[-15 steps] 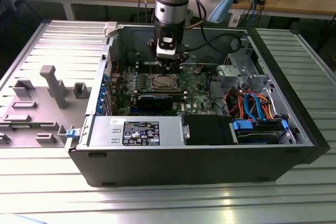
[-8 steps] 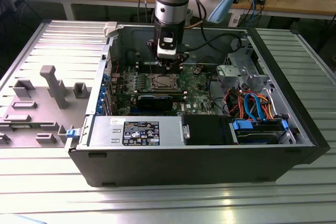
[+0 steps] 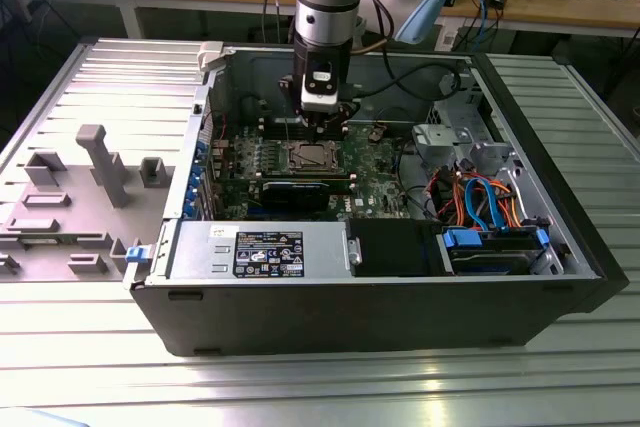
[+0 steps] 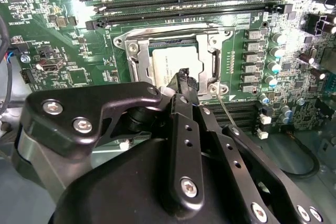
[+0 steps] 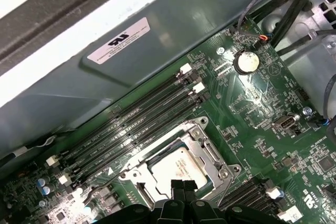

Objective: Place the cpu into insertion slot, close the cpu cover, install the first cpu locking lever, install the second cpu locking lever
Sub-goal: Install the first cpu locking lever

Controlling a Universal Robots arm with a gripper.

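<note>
The cpu (image 4: pixel 167 60) lies in the insertion slot (image 4: pixel 137 67) on the green motherboard, silvery top up. It also appears in the first wrist view as the cpu (image 5: pixel 177 168). The cpu cover (image 4: pixel 173 34) lies flat over it as a silver frame, and the chip shows through its window. My gripper (image 4: pixel 184 80) hangs just above the socket's edge with its black fingertips (image 5: pixel 177 187) pressed together and nothing between them. A thin locking lever (image 4: pixel 225 110) sticks out from the socket's corner beside the fingers. In the exterior view my gripper (image 3: pixel 322 129) stands over the socket (image 3: pixel 309 156).
Rows of long memory slots (image 4: pixel 184 3) flank the socket. The open computer case (image 3: pixel 350 302) holds a labelled power supply (image 3: pixel 265 252), a black graphics card (image 3: pixel 300 190) and bundled cables (image 3: pixel 480 197). A grey fixture plate (image 3: pixel 80 187) lies on the exterior view's left.
</note>
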